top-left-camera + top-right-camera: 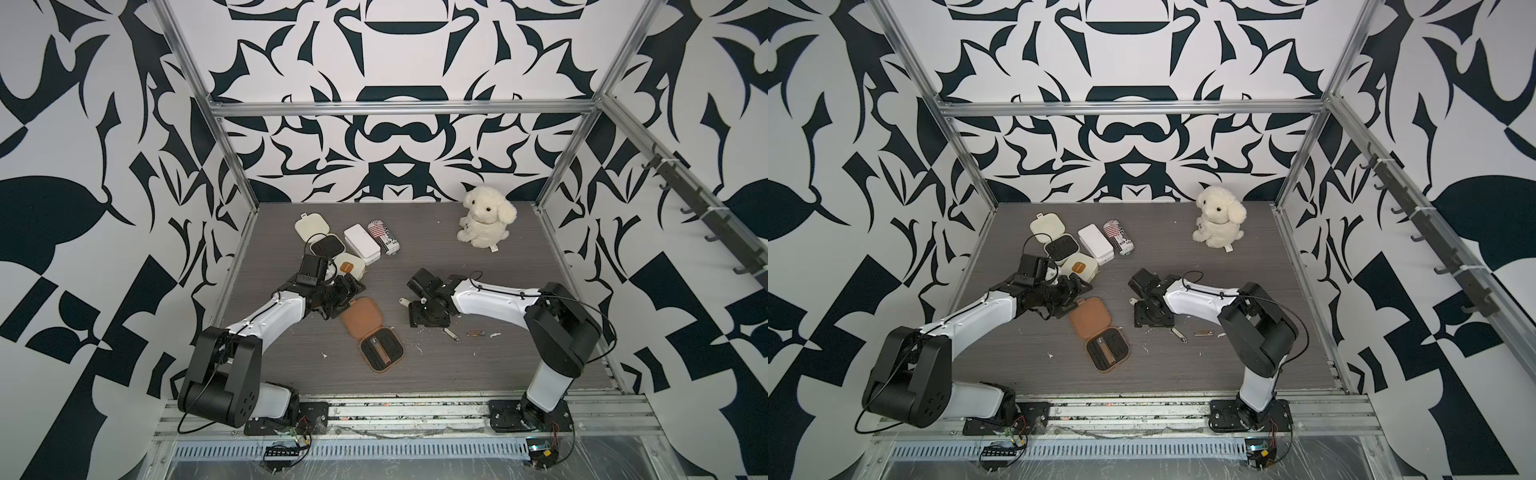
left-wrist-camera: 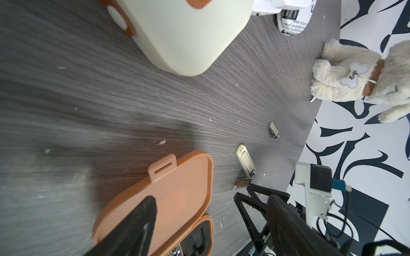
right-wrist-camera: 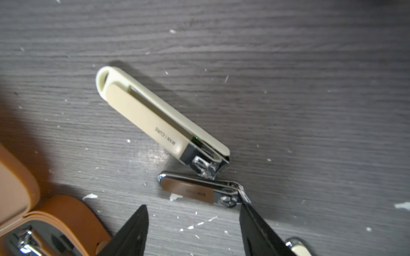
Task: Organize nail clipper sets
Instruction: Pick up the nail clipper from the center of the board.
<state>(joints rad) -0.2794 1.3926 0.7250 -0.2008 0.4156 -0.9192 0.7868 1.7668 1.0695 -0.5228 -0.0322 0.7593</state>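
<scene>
1. The left arm (image 1: 270,316) reaches from its front-left base toward mid-bench with the forearm low. The left pincer (image 2: 210,197) sits over the edge of the tan case's lid. Its fingers (image 2: 137,221) are well apart and nothing is clamped between them. They do not touch the lid.
2. The right arm (image 1: 490,295) folds in from the front-right base, wrist aimed down at the bench. The right pincer (image 3: 193,207) stands wide and grips nothing.
3. A brown clipper (image 3: 188,191) lies just beyond the right pincer's fingertips, its metal end at one tip. A cream clipper (image 3: 155,115) lies beyond that, its metal nose meeting the brown one.
4. The tan case (image 1: 361,318) lies open and flat between the two arms. Its black slotted tray (image 1: 392,347), toward the front, holds a brown-handled tool and a metal piece in its slots.
5. The open cream case (image 1: 312,227) lies at the back left, its black slotted half facing up. The closed cream case (image 1: 351,266) is just in front of it, beside the left wrist.
6. A white box (image 1: 361,243) and a striped can (image 1: 383,237) lie side by side next to the cream cases. A plush dog (image 1: 486,216) sits well apart at the back right.
7. A small pale clipper (image 1: 453,334) and a small brown clipper (image 1: 476,333) lie loose in front of the right wrist.
8. The bench (image 1: 478,257) is grey wood-grain, strewn with white flecks. Black-and-white patterned walls (image 1: 399,50) and an aluminium frame (image 1: 399,109) enclose it, with a hook rail (image 1: 669,170) on the right.
</scene>
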